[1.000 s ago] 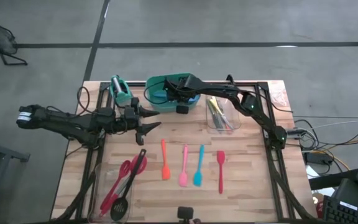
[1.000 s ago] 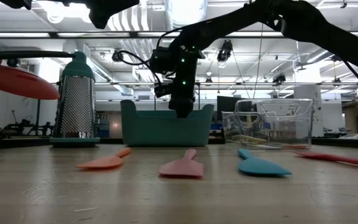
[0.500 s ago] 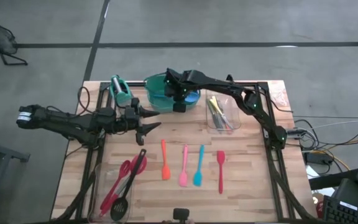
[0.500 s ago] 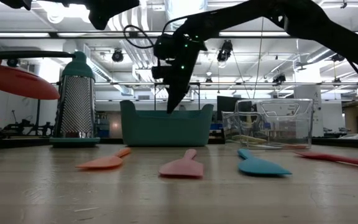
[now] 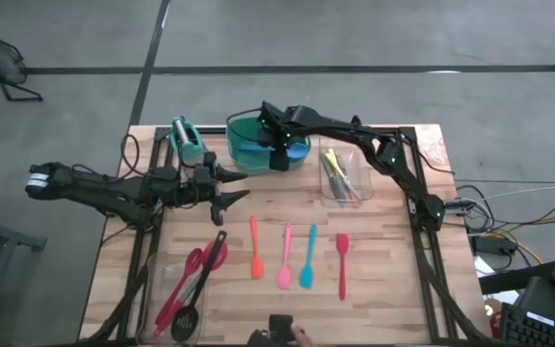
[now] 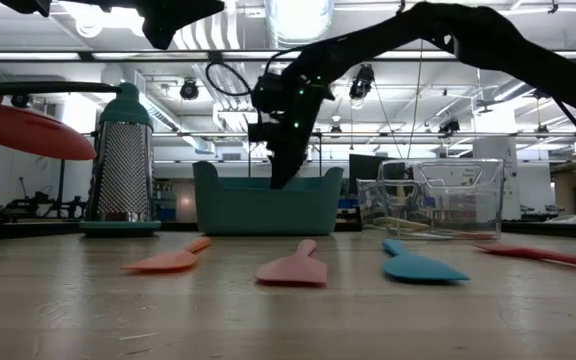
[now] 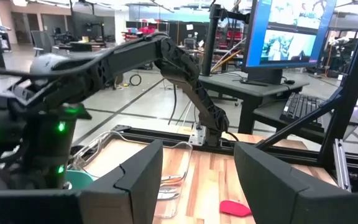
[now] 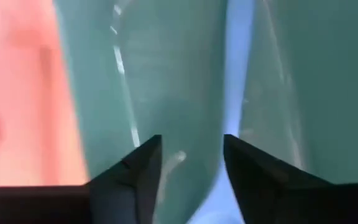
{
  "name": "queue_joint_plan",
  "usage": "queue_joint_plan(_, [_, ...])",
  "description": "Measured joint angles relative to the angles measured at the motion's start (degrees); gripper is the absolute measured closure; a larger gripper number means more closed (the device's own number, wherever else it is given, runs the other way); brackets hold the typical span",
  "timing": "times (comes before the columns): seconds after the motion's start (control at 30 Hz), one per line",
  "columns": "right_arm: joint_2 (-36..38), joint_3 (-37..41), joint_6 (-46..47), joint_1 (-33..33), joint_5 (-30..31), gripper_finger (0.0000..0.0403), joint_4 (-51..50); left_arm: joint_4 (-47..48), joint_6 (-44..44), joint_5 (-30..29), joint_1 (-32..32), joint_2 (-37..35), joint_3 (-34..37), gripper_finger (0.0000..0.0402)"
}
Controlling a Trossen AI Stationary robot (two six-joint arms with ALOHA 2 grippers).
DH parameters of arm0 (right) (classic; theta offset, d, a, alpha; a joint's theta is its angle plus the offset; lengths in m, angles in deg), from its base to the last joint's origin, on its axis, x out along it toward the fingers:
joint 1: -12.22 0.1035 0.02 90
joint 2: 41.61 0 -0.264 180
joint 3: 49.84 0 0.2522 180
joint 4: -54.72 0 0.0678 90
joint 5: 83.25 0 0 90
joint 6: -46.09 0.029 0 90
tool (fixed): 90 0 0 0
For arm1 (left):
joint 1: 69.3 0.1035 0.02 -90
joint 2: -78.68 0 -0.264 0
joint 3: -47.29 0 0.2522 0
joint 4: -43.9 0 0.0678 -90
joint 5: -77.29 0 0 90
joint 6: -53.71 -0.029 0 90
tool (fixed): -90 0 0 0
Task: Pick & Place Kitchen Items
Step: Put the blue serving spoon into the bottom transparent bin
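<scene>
My right gripper (image 5: 272, 146) is open and points down into the green tub (image 5: 239, 135) at the table's far edge; its tips (image 6: 280, 178) dip just below the tub's rim. A light blue utensil (image 8: 234, 93) lies in the tub, running past the gap between the fingers; whether a finger touches it I cannot tell. Four spatulas lie in a row on the table: orange (image 5: 255, 251), pink (image 5: 285, 260), blue (image 5: 308, 260) and red (image 5: 342, 268). My left gripper (image 5: 227, 189) hovers open at the table's left, with nothing between its fingers (image 7: 138, 180).
A metal grater with a teal handle (image 5: 188, 141) stands left of the tub. A clear bin (image 5: 343, 175) with yellow-handled tools sits to the tub's right. Red spoons and a black ladle (image 5: 196, 284) lie in a clear bin at the near left.
My right gripper has risen a little out of the tub, shifted slightly toward the table's left and tipped from upright to slanting, its tips staying over the tub.
</scene>
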Motion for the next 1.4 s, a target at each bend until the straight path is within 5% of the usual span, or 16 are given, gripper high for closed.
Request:
queue_joint_plan(0.17, [-0.53,0.42,0.73,-0.18,8.33,0.0186,0.77,0.36,1.06,0.45,-0.02,0.00,0.00,0.0195])
queue_joint_plan(0.47, [-0.73,4.73,0.92,-0.46,5.78,0.0190,0.77,0.40,1.13,1.51,-0.02,0.00,0.00,0.0195])
queue_joint_plan(0.67, [-0.73,7.02,-0.64,-0.55,7.87,0.0233,3.19,0.40,1.17,1.51,-0.02,0.00,0.00,0.0195])
queue_joint_plan(0.97, [-0.73,3.81,-0.57,-0.48,8.08,0.0366,2.65,0.40,1.17,1.48,-0.02,0.00,0.00,0.0195])
queue_joint_plan(1.4, [0.71,-3.20,0.75,0.57,11.89,0.0366,-1.81,0.06,3.82,1.97,-0.02,-1.83,-0.02,0.0195])
